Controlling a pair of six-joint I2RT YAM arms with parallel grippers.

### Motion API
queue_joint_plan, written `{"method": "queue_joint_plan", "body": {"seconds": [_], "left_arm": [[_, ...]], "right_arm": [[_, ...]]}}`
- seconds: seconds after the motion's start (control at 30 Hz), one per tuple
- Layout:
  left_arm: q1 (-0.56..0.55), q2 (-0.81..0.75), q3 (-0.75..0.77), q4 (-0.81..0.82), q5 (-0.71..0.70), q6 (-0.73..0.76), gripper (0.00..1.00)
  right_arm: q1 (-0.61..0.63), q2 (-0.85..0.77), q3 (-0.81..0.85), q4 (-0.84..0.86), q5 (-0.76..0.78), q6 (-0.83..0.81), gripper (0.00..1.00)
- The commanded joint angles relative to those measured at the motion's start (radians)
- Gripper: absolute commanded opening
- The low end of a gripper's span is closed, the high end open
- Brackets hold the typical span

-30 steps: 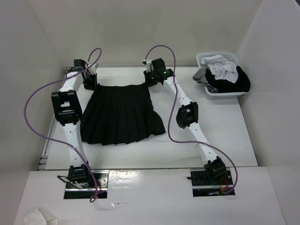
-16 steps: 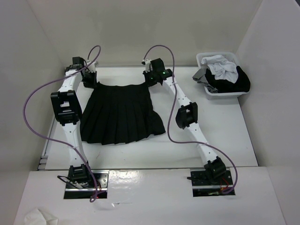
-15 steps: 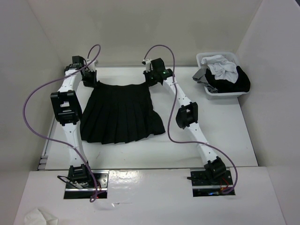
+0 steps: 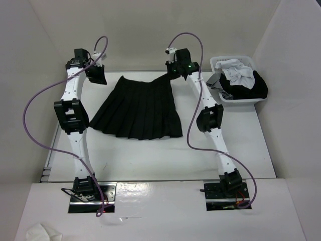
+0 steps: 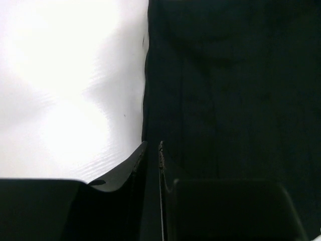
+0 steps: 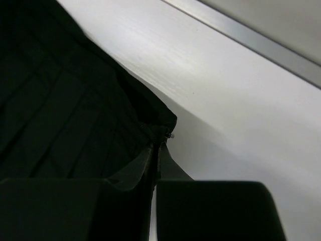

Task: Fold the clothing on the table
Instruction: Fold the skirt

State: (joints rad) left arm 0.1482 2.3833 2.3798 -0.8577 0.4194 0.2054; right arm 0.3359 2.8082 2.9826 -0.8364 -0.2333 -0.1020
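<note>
Pleated skirt (image 4: 140, 108): black, spread flat on the middle of the desk (image 4: 150, 158). The waistband (image 4: 144, 80) lies toward the far wall and the flared hem (image 4: 135, 134) toward the arm bases. It sits a little askew, with the right side nearer the right arm.

Handling (judged):
- The fabric looks soft, light and limp, with no stiffness to carry a fold on its own.
- Pleats likely fan out or bunch if it is dragged by one point.
- It is not fragile. It probably slides easily on this smooth top.
- The waistband looks the firmest part, so its two corners are the best hold. The hem corners come second.

Right tool (image 4: 174, 74): clenched on the right waistband corner. In the wrist view that corner, with a small pale fastener, sits right at the fingertips.

Left tool (image 4: 95, 75): in the overhead view it hangs off the left waistband corner, apparently apart from it. The wrist view shows its fingers with only a thin slit between them, and the skirt's edge runs up from the tips. I cannot tell whether it pinches fabric or has let go.

Surface: white and glossy, with glare in the left wrist view. A metal rail (image 4: 46, 163) runs along the left edge.

Room:
- White walls (image 4: 150, 30) close in on three sides.
- A white basket (image 4: 239, 101) of mixed laundry sits at far right, well apart from the skirt.
- Purple cables (image 4: 30, 120) loop off both arms.
</note>
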Motion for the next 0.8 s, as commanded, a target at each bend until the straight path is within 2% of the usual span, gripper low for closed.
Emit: {"method": "queue_joint_plan", "body": {"seconds": [0.0, 0.17, 0.2, 0.3, 0.37, 0.4, 0.5, 0.77], "left_arm": [[0.004, -0.053, -0.030, -0.069, 0.032, 0.063, 0.20], [0.004, -0.105, -0.139, -0.069, 0.041, 0.091, 0.19], [0.004, -0.105, -0.149, -0.069, 0.061, 0.091, 0.22], [0.004, -0.096, -0.183, -0.050, 0.096, 0.091, 0.39], [0.004, -0.096, -0.203, -0.017, 0.125, 0.066, 0.54], [0.004, -0.096, -0.226, 0.000, 0.125, 0.066, 0.67], [-0.018, -0.096, -0.260, 0.080, 0.139, 0.032, 0.79], [-0.140, -0.087, -0.388, 0.229, 0.040, 0.009, 0.81]], "right_arm": [[-0.006, -0.133, -0.017, -0.018, -0.035, -0.021, 0.00], [-0.006, -0.187, -0.054, -0.036, -0.086, -0.051, 0.00], [-0.006, -0.187, -0.066, -0.036, -0.086, -0.051, 0.00], [0.005, -0.173, -0.076, -0.061, -0.107, -0.060, 0.00], [0.024, -0.144, -0.064, -0.084, -0.107, -0.070, 0.00], [0.025, -0.119, -0.053, -0.108, -0.116, -0.079, 0.00], [0.055, -0.075, -0.030, -0.153, -0.116, -0.091, 0.00], [0.086, -0.055, -0.030, -0.162, -0.097, -0.100, 0.00]]}}
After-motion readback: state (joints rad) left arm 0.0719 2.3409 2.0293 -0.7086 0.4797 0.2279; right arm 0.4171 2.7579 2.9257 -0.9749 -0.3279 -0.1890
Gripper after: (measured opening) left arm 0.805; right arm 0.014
